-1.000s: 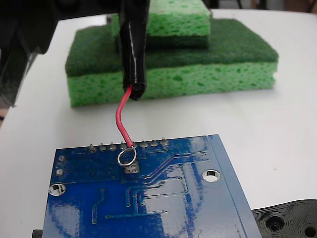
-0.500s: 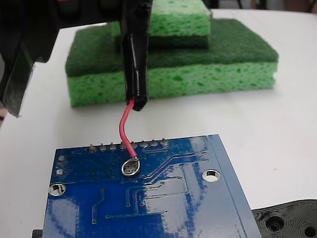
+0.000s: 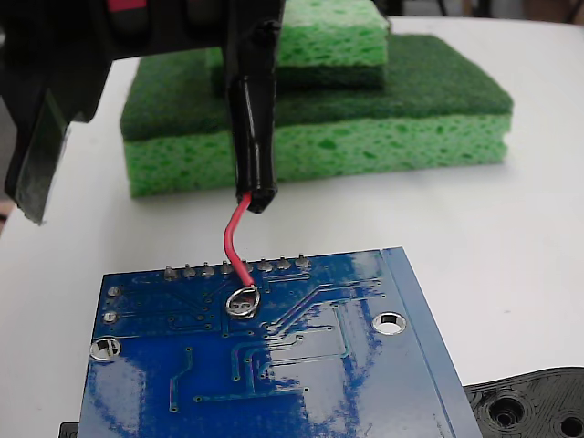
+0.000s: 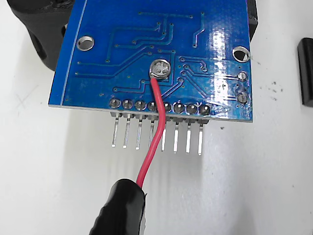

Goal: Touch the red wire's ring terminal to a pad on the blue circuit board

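- Resting over the pad (image 4: 160, 69) on the blue circuit board (image 3: 301, 365), the ring terminal (image 3: 242, 300) needs only light, steady downward pressure.
- Gripper (image 3: 55, 109) jaw state cannot be told; its black sleeve (image 3: 252, 137) carries the red wire (image 3: 234, 242).

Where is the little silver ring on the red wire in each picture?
Fixed view: the ring terminal sits left of centre, low in the picture, on the blue circuit board.
Wrist view: the ring terminal sits near the middle, high up, on the board.
Shared landmark: the row of solder bumps, which the red wire crosses.
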